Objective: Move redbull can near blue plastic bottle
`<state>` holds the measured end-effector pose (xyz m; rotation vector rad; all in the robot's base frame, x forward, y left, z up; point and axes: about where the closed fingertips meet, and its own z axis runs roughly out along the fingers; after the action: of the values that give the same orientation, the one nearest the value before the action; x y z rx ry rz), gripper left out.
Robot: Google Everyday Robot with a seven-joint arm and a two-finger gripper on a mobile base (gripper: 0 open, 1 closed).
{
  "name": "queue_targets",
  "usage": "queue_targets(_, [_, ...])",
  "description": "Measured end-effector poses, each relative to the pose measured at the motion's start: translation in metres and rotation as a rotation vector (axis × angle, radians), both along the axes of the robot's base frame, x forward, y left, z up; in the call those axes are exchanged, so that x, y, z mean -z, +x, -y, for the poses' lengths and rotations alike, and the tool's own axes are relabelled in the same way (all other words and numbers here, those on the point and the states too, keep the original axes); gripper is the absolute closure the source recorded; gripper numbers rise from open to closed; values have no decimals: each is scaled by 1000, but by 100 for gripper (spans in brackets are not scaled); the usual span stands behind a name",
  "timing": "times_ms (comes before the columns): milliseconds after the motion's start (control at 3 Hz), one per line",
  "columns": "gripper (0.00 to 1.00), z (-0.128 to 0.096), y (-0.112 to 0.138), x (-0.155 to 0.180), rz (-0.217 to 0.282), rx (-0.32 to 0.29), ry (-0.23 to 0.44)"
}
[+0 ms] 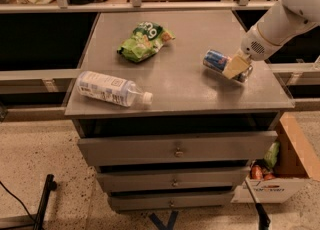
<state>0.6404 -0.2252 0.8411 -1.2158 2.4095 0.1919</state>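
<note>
The redbull can (215,60), blue and silver, lies tilted at the right side of the grey cabinet top (180,89). My gripper (236,67), on the white arm coming in from the upper right, is shut on the can's right end, with a tan finger (233,66) across it. The blue plastic bottle (111,89) lies on its side near the front left corner, white cap pointing right. A wide stretch of the top lies between can and bottle.
A green snack bag (145,39) lies at the back middle of the top. Drawers (175,151) are below the top. An open cardboard box (280,171) with items stands on the floor at the right. Railings and shelves run behind.
</note>
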Motion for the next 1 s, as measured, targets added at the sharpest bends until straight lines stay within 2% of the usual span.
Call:
queue_targets(333, [99,-26,8,-12,22,-47,10])
queue_targets(667, [98,-70,6,-24,27,-116,30])
queue_targets(1000, [96,-122,-9,-33,13,-216,41])
